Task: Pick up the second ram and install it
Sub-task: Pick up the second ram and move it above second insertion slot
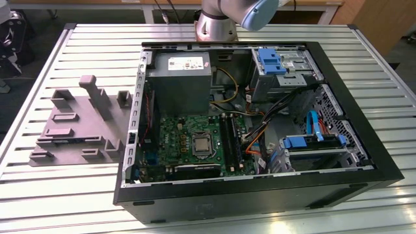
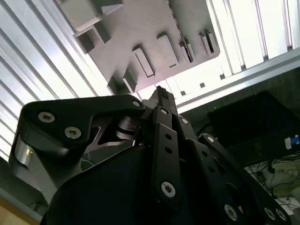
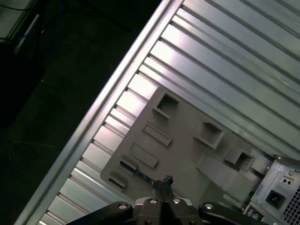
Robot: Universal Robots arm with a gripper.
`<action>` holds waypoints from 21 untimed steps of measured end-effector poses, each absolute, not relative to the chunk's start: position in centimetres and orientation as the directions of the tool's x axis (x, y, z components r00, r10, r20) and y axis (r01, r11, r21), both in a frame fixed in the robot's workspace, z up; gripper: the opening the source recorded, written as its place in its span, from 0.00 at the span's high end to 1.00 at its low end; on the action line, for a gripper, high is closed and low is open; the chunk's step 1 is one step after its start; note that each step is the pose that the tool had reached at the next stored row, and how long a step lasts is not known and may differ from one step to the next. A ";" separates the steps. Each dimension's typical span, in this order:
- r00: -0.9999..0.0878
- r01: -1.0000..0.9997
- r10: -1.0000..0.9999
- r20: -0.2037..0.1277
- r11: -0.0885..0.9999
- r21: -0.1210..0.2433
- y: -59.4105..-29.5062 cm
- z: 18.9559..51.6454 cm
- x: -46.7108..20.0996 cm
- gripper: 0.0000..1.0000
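In the first wrist view the second ram (image 3: 136, 172), a thin dark blue-edged stick, stands on edge in a slot of the grey holder plate (image 3: 187, 140). My gripper (image 3: 162, 182) hangs high over the plate, with the ram close beside its tips in that view. Both wrist views show the fingertips (image 2: 161, 96) closed together with nothing between them. The exterior view has the same plate (image 1: 78, 129) lying at its left, beside the open computer case (image 1: 260, 197). Inside the case the motherboard's long black slots (image 1: 229, 139) run next to the processor.
The slatted aluminium table (image 1: 65, 195) carries both plate and case. Raised blocks and a tall post (image 1: 97, 97) stick up from the plate. The arm's base (image 1: 217, 22) stands behind the case. Blue drive brackets (image 1: 270, 61) and cables fill the case's right side. A dark drop lies past the table edge (image 3: 98, 110).
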State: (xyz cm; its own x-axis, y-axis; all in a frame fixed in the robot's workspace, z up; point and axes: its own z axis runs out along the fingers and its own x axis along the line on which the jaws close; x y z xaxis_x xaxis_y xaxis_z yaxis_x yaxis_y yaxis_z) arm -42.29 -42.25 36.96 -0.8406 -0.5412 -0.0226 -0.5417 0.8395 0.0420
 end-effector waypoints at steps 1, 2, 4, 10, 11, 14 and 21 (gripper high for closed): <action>-0.831 -0.556 -0.556 -0.022 0.830 0.042 -42.3 37.0 -42.3 0.89; -0.821 -0.570 -0.570 -0.022 0.820 0.041 -42.3 37.0 -42.3 0.89; -0.801 -0.598 -0.598 -0.022 0.800 0.041 -42.3 36.9 -42.3 0.89; -0.744 -0.668 -0.668 -0.020 0.743 0.038 -42.3 36.9 -42.3 0.89; -0.735 -0.678 -0.678 -0.019 0.734 0.038 -42.3 36.9 -42.3 0.89; -0.705 -0.710 -0.709 -0.019 0.704 0.037 -42.3 36.9 -42.3 0.89; -0.628 -0.778 -0.778 -0.017 0.628 0.035 -42.3 36.9 -42.3 0.89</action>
State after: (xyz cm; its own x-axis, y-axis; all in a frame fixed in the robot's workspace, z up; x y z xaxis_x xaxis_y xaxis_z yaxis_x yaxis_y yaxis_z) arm -42.34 -42.25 36.87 -0.6285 -0.7776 -0.0166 -0.7776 0.6277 0.0354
